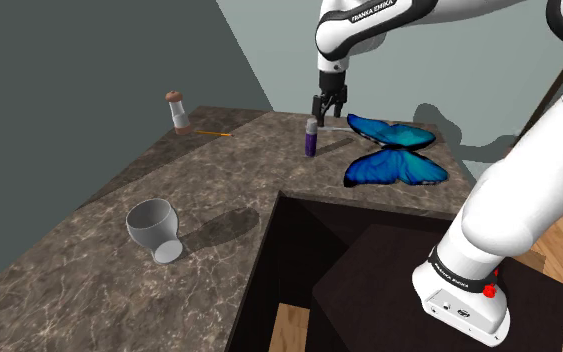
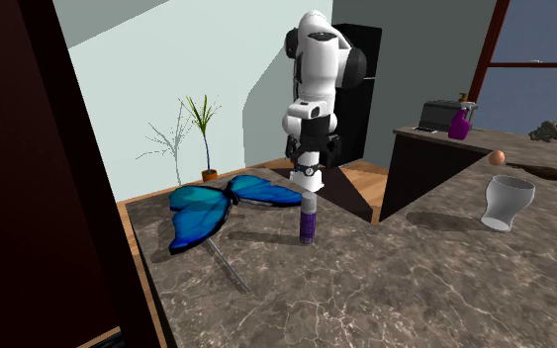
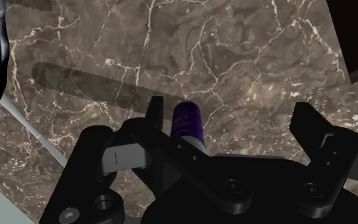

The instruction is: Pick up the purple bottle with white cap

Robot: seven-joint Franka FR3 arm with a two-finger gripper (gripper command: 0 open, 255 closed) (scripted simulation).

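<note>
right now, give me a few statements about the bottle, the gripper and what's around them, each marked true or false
1. The purple bottle stands upright on the marbled counter. True.
2. The gripper is shut on the bottle. False: its fingers stand apart and clasp nothing.
3. A blue butterfly lies on the counter near the bottle. True.
4. The grey cup touches the bottle. False: it sits well apart, toward the shoulder view's lower left.
</note>
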